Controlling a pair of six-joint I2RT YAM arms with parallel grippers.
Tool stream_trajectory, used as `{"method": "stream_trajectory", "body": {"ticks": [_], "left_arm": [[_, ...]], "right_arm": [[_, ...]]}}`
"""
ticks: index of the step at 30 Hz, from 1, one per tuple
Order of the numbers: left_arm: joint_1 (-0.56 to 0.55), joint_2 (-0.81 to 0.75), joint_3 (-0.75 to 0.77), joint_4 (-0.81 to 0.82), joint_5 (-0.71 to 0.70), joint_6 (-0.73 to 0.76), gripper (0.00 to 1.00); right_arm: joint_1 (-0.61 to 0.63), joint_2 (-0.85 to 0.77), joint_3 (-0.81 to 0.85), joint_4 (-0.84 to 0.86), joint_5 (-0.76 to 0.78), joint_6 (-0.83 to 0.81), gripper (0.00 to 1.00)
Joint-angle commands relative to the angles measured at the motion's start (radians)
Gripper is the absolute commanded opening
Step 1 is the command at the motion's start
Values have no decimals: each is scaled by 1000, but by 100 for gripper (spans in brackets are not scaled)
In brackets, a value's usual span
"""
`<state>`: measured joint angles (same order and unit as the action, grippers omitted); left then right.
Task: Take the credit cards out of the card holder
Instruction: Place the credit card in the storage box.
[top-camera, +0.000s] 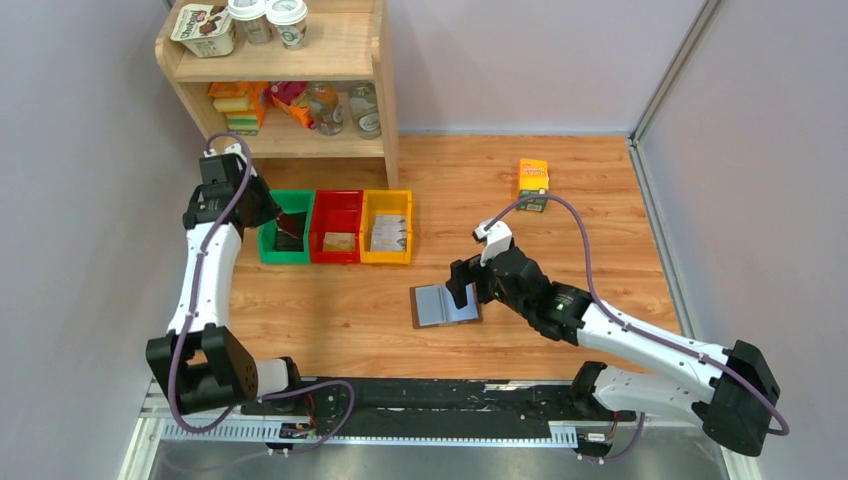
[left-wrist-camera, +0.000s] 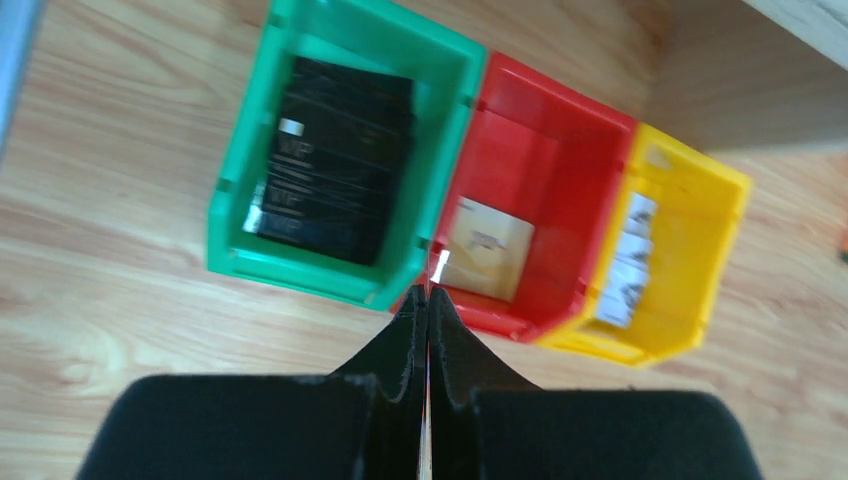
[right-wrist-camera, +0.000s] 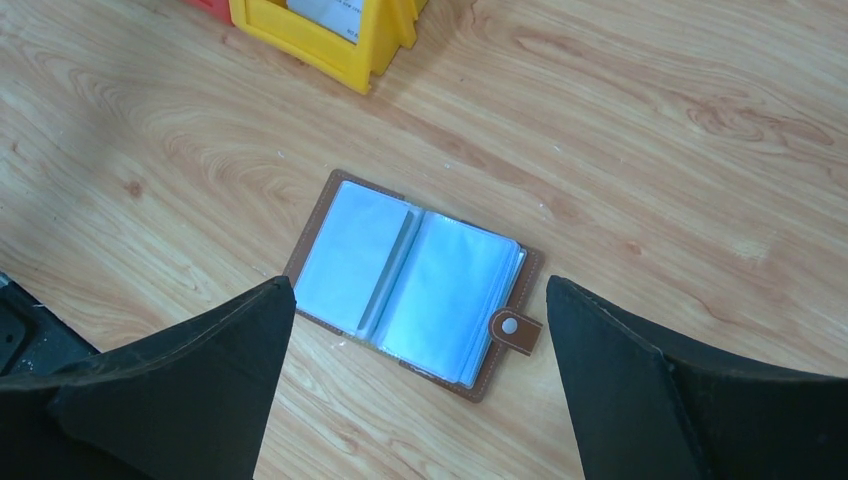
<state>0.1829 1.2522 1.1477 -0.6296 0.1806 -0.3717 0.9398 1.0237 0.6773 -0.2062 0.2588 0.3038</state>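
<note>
The card holder (right-wrist-camera: 400, 265) lies spread open near the middle of the wooden table (top-camera: 560, 200). Its clear sleeves face up and look empty, and its clasp tab (right-wrist-camera: 512, 327) is at four o'clock. Directly above, the right gripper (top-camera: 463, 288) hangs with jaws spread wide, gripping nothing, probably placed to work the pages. At ten o'clock from the holder sits a green bin (left-wrist-camera: 232, 215) containing dark credit cards (left-wrist-camera: 335, 165). Over it, the left gripper (left-wrist-camera: 428, 305) is pinched tight on what looks like a thin credit card (top-camera: 292, 222), seemingly poised to drop it in.

Brown card holder (top-camera: 445, 305) lies open flat, pale sleeves up; dark credit cards (left-wrist-camera: 330, 160) stack in green bin (left-wrist-camera: 310, 275) at its 10 o'clock.
</note>
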Motion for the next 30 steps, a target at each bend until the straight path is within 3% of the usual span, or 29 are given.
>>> {"method": "stream_trajectory", "body": {"ticks": [1,5,12,22,30], "left_arm": [[36,85,78,-33,-127,71,0],[56,187,104,45,-103,108,0],[119,348,95,215,166,154,0],[125,460,30,347,269,172,7],[125,414,66,249,116,221,39]], "right_arm": [[-4,-27,-13,8,-23,24,100],[-3,-37,-19,7,-23,20,100],[-7,-62,-30,-2,-27,15,100],[-9,-50,-35,8,-46,20,100],[-7,-47,-24,-7,-47,18,100]]}}
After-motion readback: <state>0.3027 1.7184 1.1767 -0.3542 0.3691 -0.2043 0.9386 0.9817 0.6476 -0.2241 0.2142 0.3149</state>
